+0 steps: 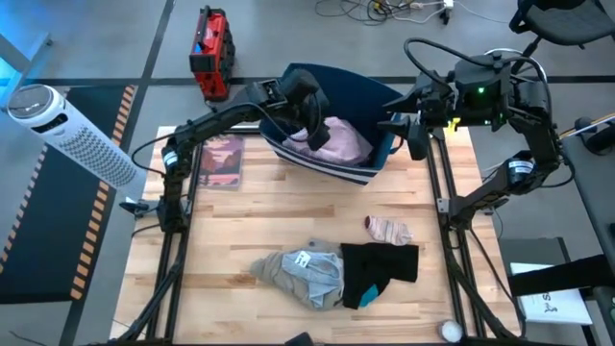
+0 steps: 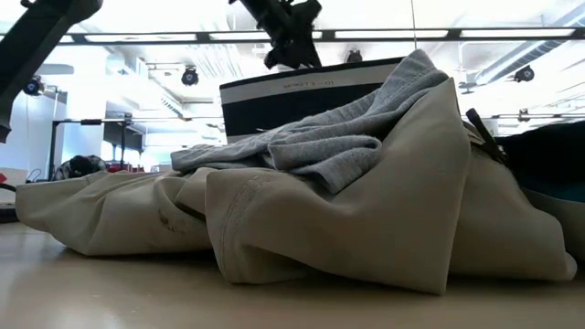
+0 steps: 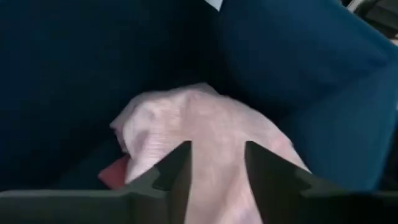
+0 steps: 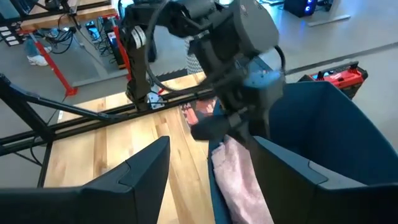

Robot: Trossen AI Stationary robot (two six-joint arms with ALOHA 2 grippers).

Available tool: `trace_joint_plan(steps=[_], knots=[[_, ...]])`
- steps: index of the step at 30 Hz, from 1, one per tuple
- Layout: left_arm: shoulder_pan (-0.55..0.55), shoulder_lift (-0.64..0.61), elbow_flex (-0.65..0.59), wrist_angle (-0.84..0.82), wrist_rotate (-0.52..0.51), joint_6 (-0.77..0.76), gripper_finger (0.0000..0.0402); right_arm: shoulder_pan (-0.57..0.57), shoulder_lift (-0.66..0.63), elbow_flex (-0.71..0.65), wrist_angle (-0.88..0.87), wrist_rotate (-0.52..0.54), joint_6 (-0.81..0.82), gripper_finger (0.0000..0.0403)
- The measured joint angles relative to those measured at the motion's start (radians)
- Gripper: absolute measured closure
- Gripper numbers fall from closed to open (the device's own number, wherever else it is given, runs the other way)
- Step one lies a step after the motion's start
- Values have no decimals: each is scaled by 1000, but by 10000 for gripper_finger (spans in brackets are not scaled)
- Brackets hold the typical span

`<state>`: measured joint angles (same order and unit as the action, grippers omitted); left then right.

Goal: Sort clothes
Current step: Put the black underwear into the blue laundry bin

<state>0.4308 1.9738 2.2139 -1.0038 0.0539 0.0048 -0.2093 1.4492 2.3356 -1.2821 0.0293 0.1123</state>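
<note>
Left gripper point(image 1: 312, 123) sits inside the navy bin point(image 1: 380, 101) at the far edge of the table, directly over the pale pink garment point(image 1: 338, 142). In the left wrist view its fingers point(image 3: 177, 171) stand a moderate gap apart with pink cloth point(image 3: 211, 134) showing between them; whether they pinch it cannot be told. Right gripper point(image 1: 415, 135) waits at the bin's right rim, fingers spread wide, holding nothing.

Step in hand, as judged: either dropping the pink piece into the bin or drawing it out. Either way, keep the wrist clear of the bin wall, move straight up, and check that no fold trails from a finger before swinging away. The right arm sits close to the rim; keep the two apart.

The pink garment is soft, finely ribbed and bunched in a loose heap against the bin's floor, with a patch of something red point(image 3: 115, 173) beside it. Left on the table near the front edge: a grey-beige garment point(image 1: 303, 274), a black garment point(image 1: 384, 264) touching it, with a sliver of teal, and a small pinkish sock point(image 1: 387, 229) just beyond.
</note>
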Motion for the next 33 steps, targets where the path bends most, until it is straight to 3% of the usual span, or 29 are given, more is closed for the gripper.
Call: trace_joint_plan(steps=[4,7,11,16,19,23,33], knots=[[0,-54,0,-51,-17,2,210,0,13,0,-56,-2,-7,213],[0,-95,0,-99,-40,4,207,0,30,0,-189,-4,-30,242],[6,-130,-2,-224,-34,73,239,0,46,-15,-292,-8,-50,303],[6,-128,-65,-364,-34,124,305,2,39,-92,-283,-149,-56,391],[8,-133,-130,-347,-34,127,347,7,37,-164,-288,-236,-62,392],[10,-136,-203,-299,-34,127,393,7,36,-268,-288,-273,-62,399],[-1,-144,-241,-298,99,118,400,7,36,-498,-288,-273,-61,402]])
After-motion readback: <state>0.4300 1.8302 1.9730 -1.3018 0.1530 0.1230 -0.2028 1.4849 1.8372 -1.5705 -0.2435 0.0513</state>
